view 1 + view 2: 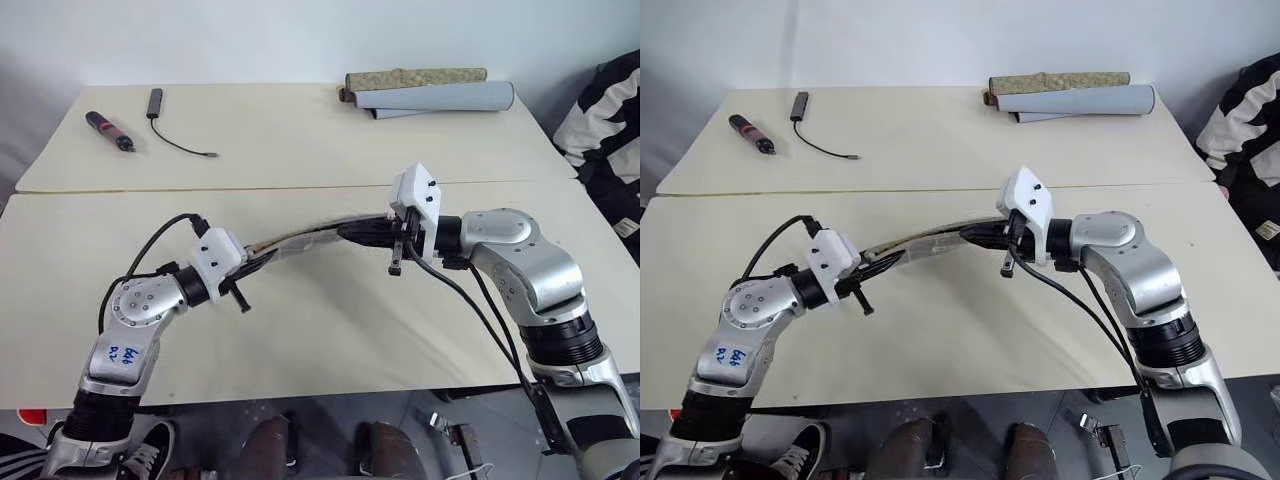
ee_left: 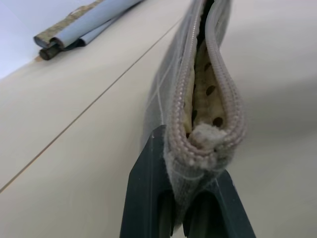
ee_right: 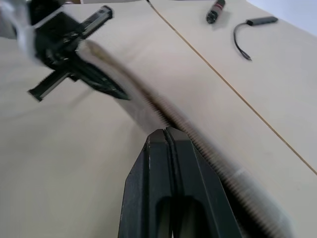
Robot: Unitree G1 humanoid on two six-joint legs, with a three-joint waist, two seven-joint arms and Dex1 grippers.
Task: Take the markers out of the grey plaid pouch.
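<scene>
We are pinching one end of the grey plaid pouch (image 1: 300, 238) in our left gripper (image 1: 262, 262), jaws pressed on the fabric. Our right gripper (image 1: 352, 232) is pressed together at the other end, whether clamping fabric we cannot tell. The pouch is hanging between them above the table (image 1: 320, 330), long axis running gripper to gripper, zipper mouth gaping slightly. No markers are showing.

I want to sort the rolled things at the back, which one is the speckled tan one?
The roll nearest the wall; the plain grey roll lies in front of it.
</scene>
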